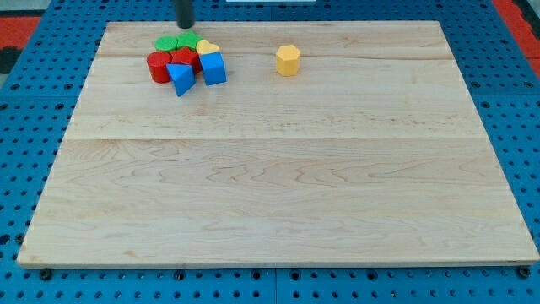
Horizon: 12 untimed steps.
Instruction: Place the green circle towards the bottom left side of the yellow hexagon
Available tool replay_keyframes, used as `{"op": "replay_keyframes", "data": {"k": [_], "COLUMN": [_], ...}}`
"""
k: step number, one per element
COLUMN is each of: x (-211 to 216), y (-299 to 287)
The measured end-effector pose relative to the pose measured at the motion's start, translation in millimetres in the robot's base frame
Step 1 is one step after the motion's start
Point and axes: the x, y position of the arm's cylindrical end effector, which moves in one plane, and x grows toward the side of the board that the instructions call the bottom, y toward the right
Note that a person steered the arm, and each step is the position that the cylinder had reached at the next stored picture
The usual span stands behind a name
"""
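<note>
Now my tip (184, 25) hangs above green star (166, 43); yellow hexagon (288, 60) apart.

This looks like a robotics lab bench. A pale wooden board (278, 169) fills most of the frame, lying on a blue perforated base (25, 169) with regular rows of holes, the kind used for mounting test rigs. Red flooring or matting (21, 25) shows in the upper left corner.
</note>
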Motion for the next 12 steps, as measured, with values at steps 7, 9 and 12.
{"op": "replay_keyframes", "data": {"k": [7,9,12], "x": [58,71,103], "y": [45,61,140]}}
